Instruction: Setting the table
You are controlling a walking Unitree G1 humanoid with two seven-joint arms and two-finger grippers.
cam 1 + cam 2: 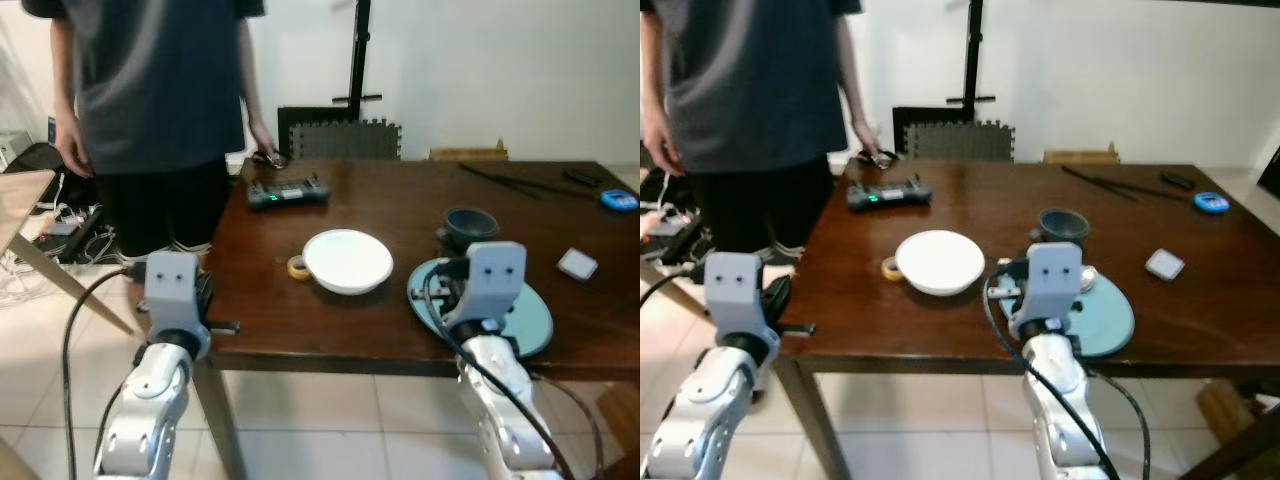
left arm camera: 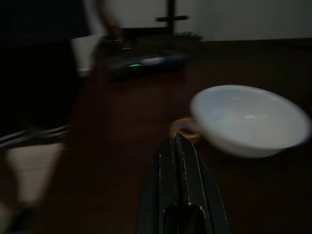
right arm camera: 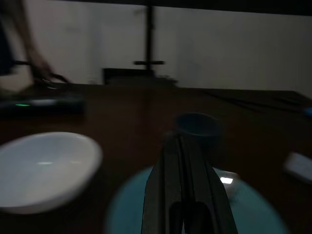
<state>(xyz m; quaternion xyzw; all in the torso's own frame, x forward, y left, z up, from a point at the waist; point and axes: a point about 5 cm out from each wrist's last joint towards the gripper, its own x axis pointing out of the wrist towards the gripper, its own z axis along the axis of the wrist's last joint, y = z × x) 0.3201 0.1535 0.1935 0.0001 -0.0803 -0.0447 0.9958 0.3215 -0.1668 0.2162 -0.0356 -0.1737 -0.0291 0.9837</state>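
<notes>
Left eye view: a dark wooden table (image 1: 330, 330) was seen, with a white bowl (image 1: 347, 260) near its centre. A tape roll (image 1: 298, 267) lay touching the bowl at nine o'clock. A teal plate (image 1: 530, 322) sat at three o'clock of the bowl, a dark cup (image 1: 470, 224) just beyond it. A person (image 1: 150, 100) stood at eleven o'clock.

Left wrist view: the left gripper (image 2: 177, 146) was shown with fingers pressed together, empty, pointed toward the bowl.

Right wrist view: the right gripper (image 3: 180, 146) was likewise closed on nothing, held over the plate, the cup at twelve o'clock.
</notes>
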